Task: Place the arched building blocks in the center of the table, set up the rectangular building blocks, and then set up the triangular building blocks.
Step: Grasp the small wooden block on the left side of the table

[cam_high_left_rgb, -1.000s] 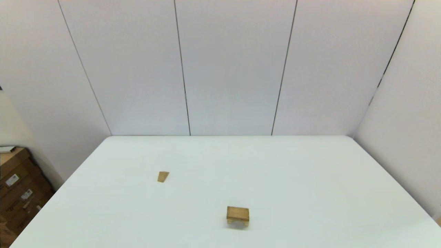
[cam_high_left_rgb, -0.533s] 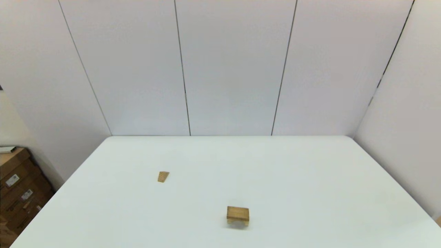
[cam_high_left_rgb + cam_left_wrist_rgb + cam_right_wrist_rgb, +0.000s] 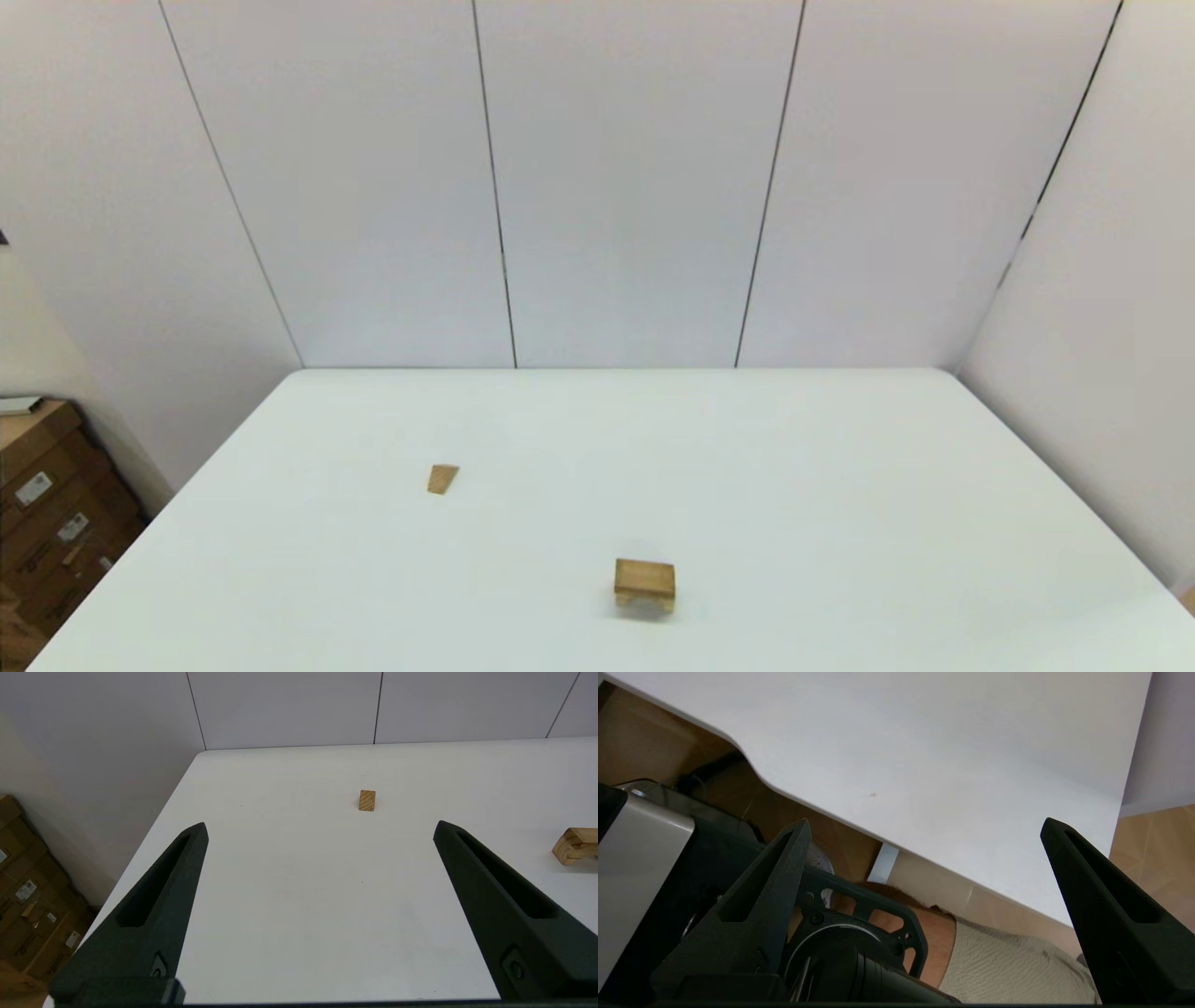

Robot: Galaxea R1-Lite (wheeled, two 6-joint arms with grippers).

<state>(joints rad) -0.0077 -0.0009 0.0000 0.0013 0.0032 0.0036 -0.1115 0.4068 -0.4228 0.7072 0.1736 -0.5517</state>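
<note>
The arched block [image 3: 644, 597] stands on the white table [image 3: 840, 523] near the front middle, cut-out facing down; its end shows in the left wrist view [image 3: 575, 848]. A flat tan layer on top of it appears to be the rectangular block [image 3: 644, 572]. The small triangular block [image 3: 442, 479] lies alone farther back and to the left [image 3: 367, 800]. My left gripper [image 3: 320, 828] hovers open over the table's near left part, short of the triangular block, holding nothing. Moving above the table's near edge, my right gripper [image 3: 924, 823] is open and empty. Neither gripper shows in the head view.
Cardboard boxes [image 3: 47, 513] are stacked on the floor left of the table [image 3: 28, 896]. Grey wall panels close off the far and right sides. The robot's own base [image 3: 831, 952] lies under the right gripper.
A faint grey shadow in front of the arched block is still there. The blocks have not moved.
</note>
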